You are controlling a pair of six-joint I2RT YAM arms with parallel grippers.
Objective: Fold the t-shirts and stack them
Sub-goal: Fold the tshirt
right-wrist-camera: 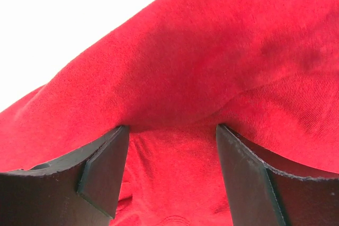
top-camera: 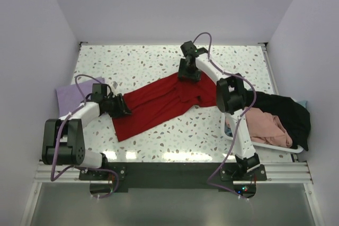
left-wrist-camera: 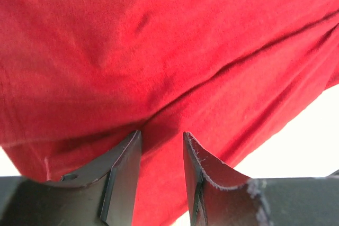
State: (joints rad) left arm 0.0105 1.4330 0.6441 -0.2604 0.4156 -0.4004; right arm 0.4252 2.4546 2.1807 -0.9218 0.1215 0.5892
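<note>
A large red t-shirt [top-camera: 159,104] lies in a long diagonal band across the speckled table, from near left to far middle. My left gripper [top-camera: 124,107] is down at its left edge, and red cloth [left-wrist-camera: 159,51] fills that wrist view. Its jaws [left-wrist-camera: 162,133] stand moderately apart, tips against the cloth. My right gripper [top-camera: 188,75] is at the shirt's far end. Its fingers [right-wrist-camera: 172,126] are spread wide, with red cloth [right-wrist-camera: 212,67] bulging just beyond the tips. A pale lavender t-shirt [top-camera: 69,96] lies at the left edge.
A white basket [top-camera: 296,149] at the right edge holds a black t-shirt [top-camera: 286,109] and a salmon-pink one [top-camera: 267,125], the black one hanging over its rim. Walls close in the table at the back and on both sides.
</note>
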